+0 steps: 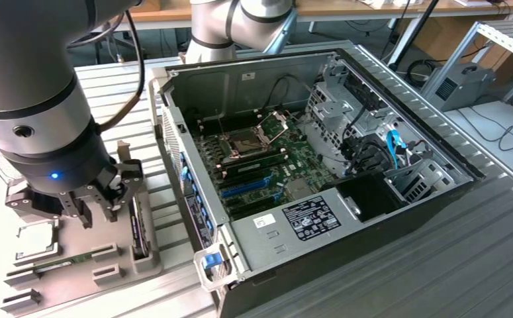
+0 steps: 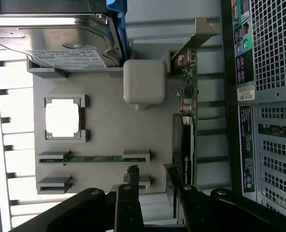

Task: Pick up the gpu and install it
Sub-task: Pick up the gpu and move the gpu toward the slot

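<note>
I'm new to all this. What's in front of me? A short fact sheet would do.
gripper: open, empty, over the gpu side of the tray
gpu: on edge in the tray, not yet picked up
tray also holds: hard drive, memory stick
computer case: side open, motherboard showing, beside the tray

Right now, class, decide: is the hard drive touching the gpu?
Apart. The wrist view shows the hard drive and the gpu in separate holders, with bare tray and a square block between them.
</note>
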Controlling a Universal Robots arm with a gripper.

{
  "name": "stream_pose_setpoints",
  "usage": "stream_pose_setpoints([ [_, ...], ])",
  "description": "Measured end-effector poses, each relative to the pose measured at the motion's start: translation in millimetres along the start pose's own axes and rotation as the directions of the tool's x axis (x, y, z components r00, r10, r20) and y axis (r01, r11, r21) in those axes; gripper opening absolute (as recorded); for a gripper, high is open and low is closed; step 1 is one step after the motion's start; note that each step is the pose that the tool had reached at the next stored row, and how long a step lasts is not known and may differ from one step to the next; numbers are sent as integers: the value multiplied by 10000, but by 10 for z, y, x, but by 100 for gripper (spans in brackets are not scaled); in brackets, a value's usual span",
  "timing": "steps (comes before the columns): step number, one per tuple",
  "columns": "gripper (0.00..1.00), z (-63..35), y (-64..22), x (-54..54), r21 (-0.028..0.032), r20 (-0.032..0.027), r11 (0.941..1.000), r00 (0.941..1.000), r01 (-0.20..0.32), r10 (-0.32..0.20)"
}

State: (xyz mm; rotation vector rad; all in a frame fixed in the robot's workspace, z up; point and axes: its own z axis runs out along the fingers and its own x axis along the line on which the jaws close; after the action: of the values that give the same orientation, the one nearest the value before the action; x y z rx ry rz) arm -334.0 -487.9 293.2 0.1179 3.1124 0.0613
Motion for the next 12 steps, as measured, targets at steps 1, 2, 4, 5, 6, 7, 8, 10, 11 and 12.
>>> stream_pose_setpoints([
  [1, 36, 1, 1, -8, 1, -1, 10000, 10000, 0, 0],
  [2, 36, 3, 1, -18, 1, 0, 10000, 10000, 0, 0],
  [4, 36, 6, 3, -36, 3, -1, 10000, 10000, 0, 0],
  [5, 36, 7, 3, -44, 3, 0, 10000, 10000, 0, 0],
  [6, 36, 8, 4, -51, 4, 0, 10000, 10000, 0, 0],
  [7, 36, 10, 4, -60, 4, 0, 10000, 10000, 0, 0],
  [8, 36, 12, 5, -67, 5, 0, 10000, 10000, 0, 0],
  [10, 36, 17, 6, -85, 8, 0, 10000, 10000, 0, 0],
  [11, 36, 21, 7, -101, 11, 0, 10000, 10000, 0, 0],
  [12, 36, 26, 8, -118, 12, 0, 10000, 10000, 0, 0],
])
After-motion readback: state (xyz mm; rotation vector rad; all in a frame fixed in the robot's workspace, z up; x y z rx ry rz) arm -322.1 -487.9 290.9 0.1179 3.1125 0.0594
